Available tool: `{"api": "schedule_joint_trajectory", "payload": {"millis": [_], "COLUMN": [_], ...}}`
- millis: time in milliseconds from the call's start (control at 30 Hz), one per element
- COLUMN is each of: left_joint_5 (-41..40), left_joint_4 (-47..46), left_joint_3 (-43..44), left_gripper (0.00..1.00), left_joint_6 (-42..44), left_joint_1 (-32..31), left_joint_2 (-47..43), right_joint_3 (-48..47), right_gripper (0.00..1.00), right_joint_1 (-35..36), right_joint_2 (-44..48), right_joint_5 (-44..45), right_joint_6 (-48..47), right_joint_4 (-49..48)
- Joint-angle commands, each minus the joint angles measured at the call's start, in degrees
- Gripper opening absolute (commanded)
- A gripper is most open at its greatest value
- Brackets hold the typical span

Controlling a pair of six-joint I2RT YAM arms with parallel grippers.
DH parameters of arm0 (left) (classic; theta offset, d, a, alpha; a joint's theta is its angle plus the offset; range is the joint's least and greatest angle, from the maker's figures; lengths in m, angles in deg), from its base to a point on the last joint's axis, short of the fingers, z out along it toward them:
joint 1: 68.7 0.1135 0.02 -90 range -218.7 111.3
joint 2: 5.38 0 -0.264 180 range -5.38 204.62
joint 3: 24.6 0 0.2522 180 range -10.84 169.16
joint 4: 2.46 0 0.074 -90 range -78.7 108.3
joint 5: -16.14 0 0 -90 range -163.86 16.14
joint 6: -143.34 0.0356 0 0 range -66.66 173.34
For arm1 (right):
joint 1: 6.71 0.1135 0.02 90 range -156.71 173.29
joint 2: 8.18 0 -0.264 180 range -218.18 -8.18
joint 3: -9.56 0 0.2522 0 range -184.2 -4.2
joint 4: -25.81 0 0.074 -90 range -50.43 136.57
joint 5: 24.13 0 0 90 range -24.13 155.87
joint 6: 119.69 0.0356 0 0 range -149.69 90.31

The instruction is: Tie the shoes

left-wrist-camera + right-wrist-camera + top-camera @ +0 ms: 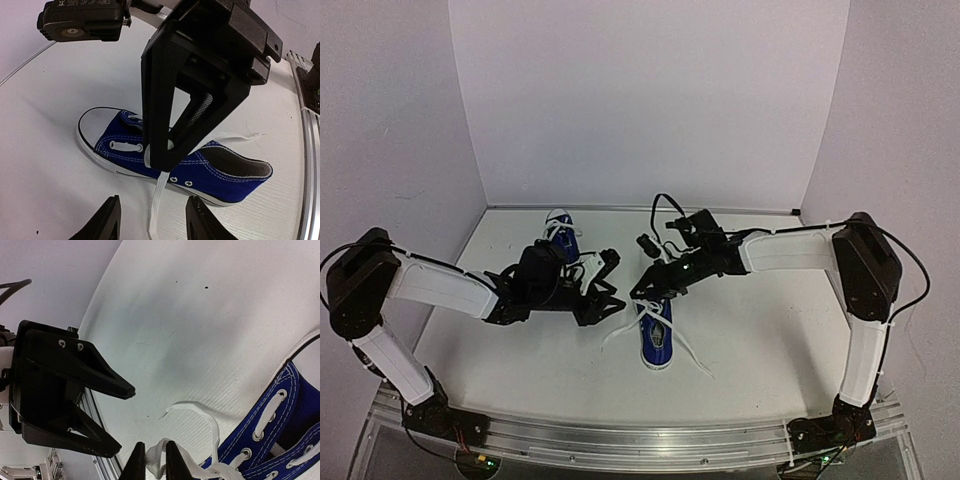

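Note:
One blue sneaker (656,335) lies mid-table with loose white laces (692,355) spread on both sides. It also shows in the left wrist view (225,172) and the right wrist view (280,425). The second sneaker (561,236) lies at the back, partly hidden behind my left arm. My right gripper (643,290) is shut on a bunched piece of the lace (156,460) over the near sneaker's left side. One lace end (157,200) hangs from it down to the table. My left gripper (612,282) is open and empty just left of it, with its jaws on either side of that hanging end (152,222).
White walls close in the table (520,350) at the back and both sides. A metal rail (640,440) runs along the near edge. A black cable (665,205) loops above my right wrist.

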Motion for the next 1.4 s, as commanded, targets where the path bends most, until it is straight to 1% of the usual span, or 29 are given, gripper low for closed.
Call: {"api": "schedule_joint_trajectory", "payload": {"millis": [0, 100, 233, 400, 467, 667, 900, 1067, 1233, 1367], "left_joint_5": [4.6, 5.3, 6.2, 7.1, 7.1, 4.9, 6.1, 5.9, 6.6, 7.7], "left_joint_4": [-8.4, -9.1, -9.5, -8.7, -8.4, -6.9, -7.6, -8.1, -10.8, -13.3], "left_joint_3": [-0.2, 0.0, -0.2, 1.0, 2.0, 4.7, 6.3, 7.2, 7.0, 6.7], "left_gripper": [0.46, 0.48, 0.53, 0.54, 0.54, 0.54, 0.57, 0.58, 0.58, 0.56], "left_joint_6": [-1.4, -1.0, -0.7, 0.1, 0.4, 1.1, 1.1, 0.6, -1.3, -3.0], "left_joint_1": [0.1, 0.1, 0.1, 0.1, 0.1, 0.2, 0.3, 0.6, 1.6, 2.2], "left_joint_2": [2.5, 3.3, 3.3, 4.0, 4.6, 6.9, 8.0, 9.0, 9.5, 10.1], "right_joint_3": [-2.5, -2.8, -3.0, -3.8, -3.9, -3.2, -3.2, -3.6, -3.3, -3.3], "right_gripper": [0.18, 0.29, 0.39, 0.50, 0.53, 0.57, 0.62, 0.62, 0.61, 0.60], "right_joint_1": [0.8, 1.1, 1.1, 1.1, 1.1, -0.4, -0.9, -1.1, -1.2, -1.2], "right_joint_2": [-1.1, -1.5, -0.4, 0.9, 1.4, 3.6, 3.2, 3.9, 4.0, 3.1], "right_joint_5": [-0.5, -0.9, -0.4, -0.1, 0.3, 1.1, -0.7, -1.4, -2.6, -4.5], "right_joint_6": [0.3, 0.1, -0.7, -1.3, -1.6, -1.4, -1.3, -1.3, -1.3, -1.0], "right_joint_4": [-1.1, -0.7, 0.3, 1.3, 1.6, 2.0, 1.9, 2.0, 1.9, 1.7]}}
